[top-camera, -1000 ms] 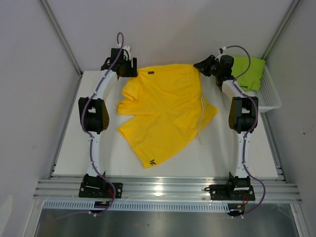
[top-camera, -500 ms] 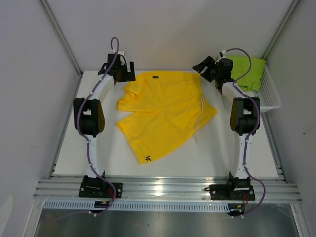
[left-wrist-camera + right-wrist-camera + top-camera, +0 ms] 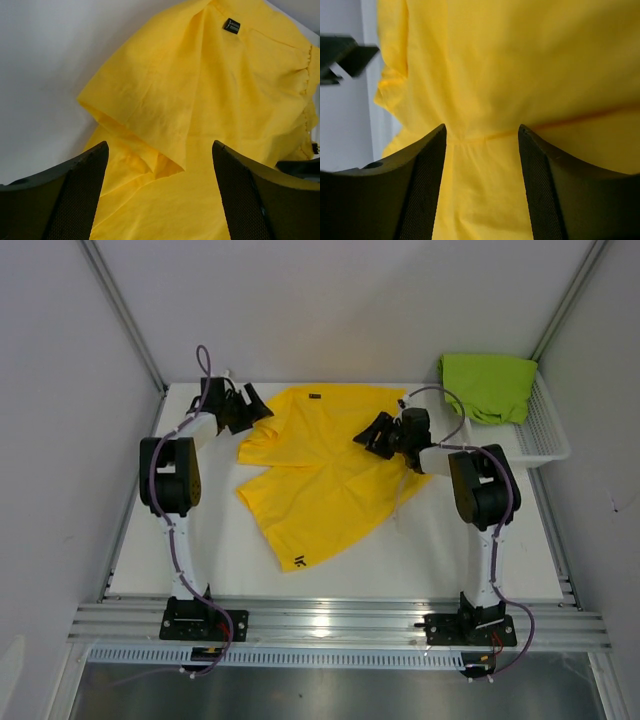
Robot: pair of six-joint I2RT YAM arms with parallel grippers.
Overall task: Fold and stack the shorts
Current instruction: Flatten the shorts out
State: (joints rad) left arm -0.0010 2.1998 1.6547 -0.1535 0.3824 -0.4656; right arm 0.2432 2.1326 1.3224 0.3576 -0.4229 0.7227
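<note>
Seen from above, the right gripper (image 3: 375,433) has been swung away from the basket (image 3: 548,440) and is now held over the right part of the yellow shorts (image 3: 320,475), so the lime green shorts (image 3: 488,385) in the basket are fully uncovered. The left gripper (image 3: 245,408) has been drawn back to the far left edge of the yellow pair. That pair lies flat on the table (image 3: 190,540), unmoved for the last half second, with its waistband toward the right and its legs running diagonally to the near left. Part of its white drawstring (image 3: 403,490) is covered by the right arm.

In the left wrist view, the left gripper (image 3: 157,150) is seen spread wide with nothing between its fingers (image 3: 80,190). Folded yellow fabric (image 3: 225,100) lies beyond them.

In the right wrist view, the right gripper (image 3: 482,132) is likewise parted and released above yellow cloth (image 3: 520,60). A dark shape at the upper left is cut off and cannot be identified.
</note>
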